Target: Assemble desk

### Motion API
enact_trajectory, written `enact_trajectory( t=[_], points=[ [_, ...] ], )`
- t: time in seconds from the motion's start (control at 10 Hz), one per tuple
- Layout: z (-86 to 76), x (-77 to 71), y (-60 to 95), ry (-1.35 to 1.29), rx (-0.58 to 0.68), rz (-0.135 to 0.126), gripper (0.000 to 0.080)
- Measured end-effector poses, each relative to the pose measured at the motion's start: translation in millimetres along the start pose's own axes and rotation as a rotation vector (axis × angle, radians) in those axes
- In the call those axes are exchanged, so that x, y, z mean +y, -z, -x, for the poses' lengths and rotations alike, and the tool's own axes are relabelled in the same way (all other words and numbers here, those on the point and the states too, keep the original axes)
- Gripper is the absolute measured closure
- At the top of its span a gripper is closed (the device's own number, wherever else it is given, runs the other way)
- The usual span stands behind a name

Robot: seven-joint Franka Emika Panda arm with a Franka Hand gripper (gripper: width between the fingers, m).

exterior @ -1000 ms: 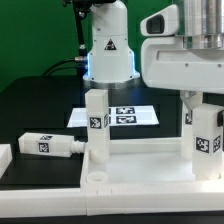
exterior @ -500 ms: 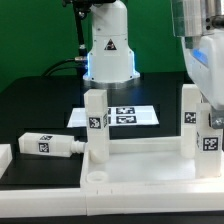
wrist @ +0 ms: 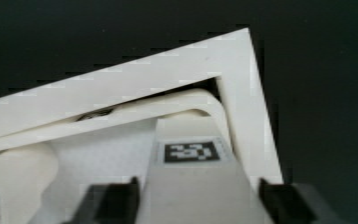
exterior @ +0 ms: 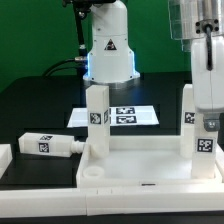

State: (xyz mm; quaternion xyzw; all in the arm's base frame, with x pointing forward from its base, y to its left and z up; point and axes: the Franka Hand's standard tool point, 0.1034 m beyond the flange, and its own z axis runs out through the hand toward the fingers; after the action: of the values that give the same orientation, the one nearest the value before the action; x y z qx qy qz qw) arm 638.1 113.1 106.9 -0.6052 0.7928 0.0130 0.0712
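- On the black table, the desk top (exterior: 140, 165) lies flat near the front, sockets upward, with three legs standing in its corners.
- One leg (exterior: 97, 120) stands at the exterior view's left; another (exterior: 188, 115) stands at the back on that view's right; a third (exterior: 204, 140) stands in front of it, under the gripper (exterior: 208, 95).
- A fourth leg (exterior: 48, 144) lies loose on its side, apart from the top, toward the exterior view's left.
- The marker board (exterior: 125, 115) lies behind the top.
- In the wrist view the gripper's two fingers (wrist: 108, 200) stand closed on either side of a tagged leg (wrist: 194, 150), so I judge the claw gripping it.
- The parts look like rigid, light moulded plastic: smooth, likely slippery, not fragile.
- The loose leg is best taken across its flat opposite faces near mid-length, square to the pads, so it cannot twist.
- The top is too wide to pinch; it should be steadied only at its rim.
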Motion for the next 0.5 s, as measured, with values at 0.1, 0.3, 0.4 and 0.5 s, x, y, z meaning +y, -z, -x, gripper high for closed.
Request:
enact_trajectory(
  t=[0.1,0.3,0.4,0.5],
  points=[
    [0.1,-0.1,0.6,0.011,0.0,0.0,0.0321],
    [-2.0,-3.7,30.1,0.14,-0.023,-0.025,0.0191],
    [-5.8,-6.4,44.1,0.161,-0.038,-0.044,0.0191],
    [-6.3,-8.4,46.6,0.166,-0.039,-0.049,0.0157]
  ],
)
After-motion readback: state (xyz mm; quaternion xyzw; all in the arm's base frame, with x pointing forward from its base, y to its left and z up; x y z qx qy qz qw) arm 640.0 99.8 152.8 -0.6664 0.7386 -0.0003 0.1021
